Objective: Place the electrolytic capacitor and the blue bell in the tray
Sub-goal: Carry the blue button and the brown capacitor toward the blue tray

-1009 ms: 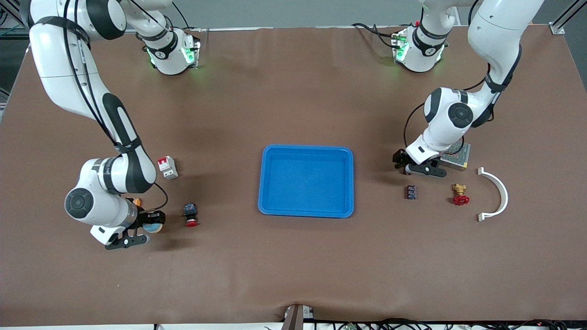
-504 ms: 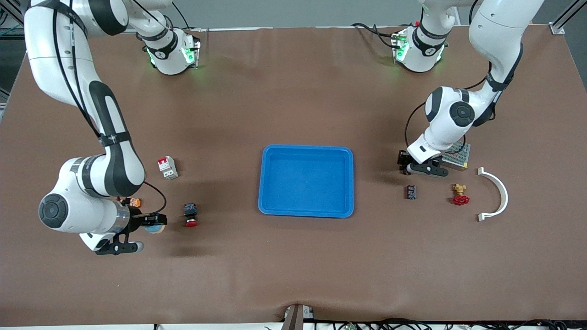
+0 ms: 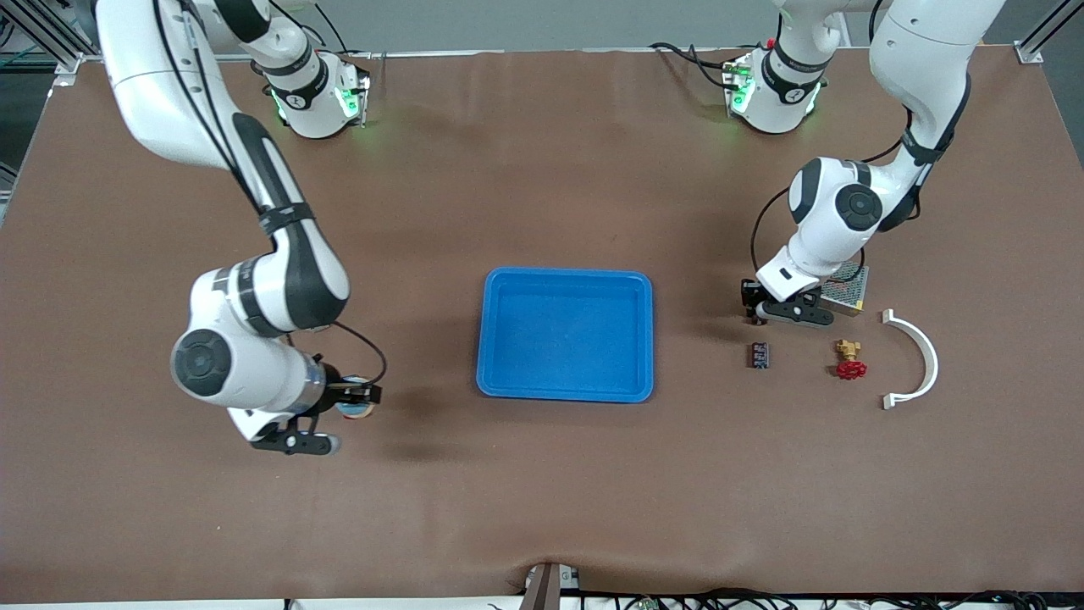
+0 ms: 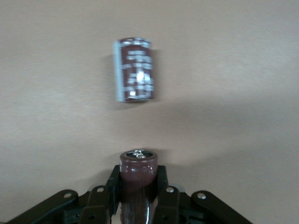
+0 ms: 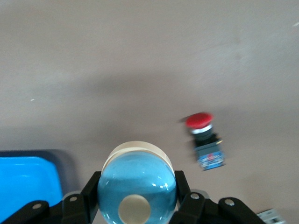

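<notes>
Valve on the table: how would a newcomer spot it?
Start at the blue tray and go toward the left arm's end of the table. Between a small dark capacitor and a white curved bracket lies the valve, the only brass piece with a red handwheel.

Front cam sits high, facing both arm bases across the table w/ blue tray [image 3: 566,335] central; each wrist cam looks down close past its own fingers, right wrist view sharing the tray's corner [image 5: 28,179] w/ front view.
</notes>
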Controlling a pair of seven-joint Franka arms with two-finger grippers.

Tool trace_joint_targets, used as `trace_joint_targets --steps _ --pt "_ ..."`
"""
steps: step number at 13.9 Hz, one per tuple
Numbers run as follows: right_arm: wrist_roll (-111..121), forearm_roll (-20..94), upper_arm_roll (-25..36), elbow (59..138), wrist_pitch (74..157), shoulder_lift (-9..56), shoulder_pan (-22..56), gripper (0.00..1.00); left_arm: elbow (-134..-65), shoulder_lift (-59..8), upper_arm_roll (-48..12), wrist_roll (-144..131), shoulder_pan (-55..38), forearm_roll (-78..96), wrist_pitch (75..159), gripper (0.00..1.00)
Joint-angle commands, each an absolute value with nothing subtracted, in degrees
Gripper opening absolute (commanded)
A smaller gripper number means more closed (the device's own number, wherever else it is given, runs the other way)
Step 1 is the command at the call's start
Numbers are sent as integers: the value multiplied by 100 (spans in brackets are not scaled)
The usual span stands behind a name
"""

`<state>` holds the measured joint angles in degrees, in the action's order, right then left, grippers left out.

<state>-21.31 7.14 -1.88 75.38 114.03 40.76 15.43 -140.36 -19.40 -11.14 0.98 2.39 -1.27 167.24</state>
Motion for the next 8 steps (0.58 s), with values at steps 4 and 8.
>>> trace_joint_targets --steps 4,8 --pt "-3558 712 -123 7374 11399 4025 2328 51 -14133 -1478 -1204 -1462 782 -246 16332 0" --pt "-4042 721 -123 7383 11540 4060 2610 51 -13862 -1003 -1493 -3187 765 -246 15270 0"
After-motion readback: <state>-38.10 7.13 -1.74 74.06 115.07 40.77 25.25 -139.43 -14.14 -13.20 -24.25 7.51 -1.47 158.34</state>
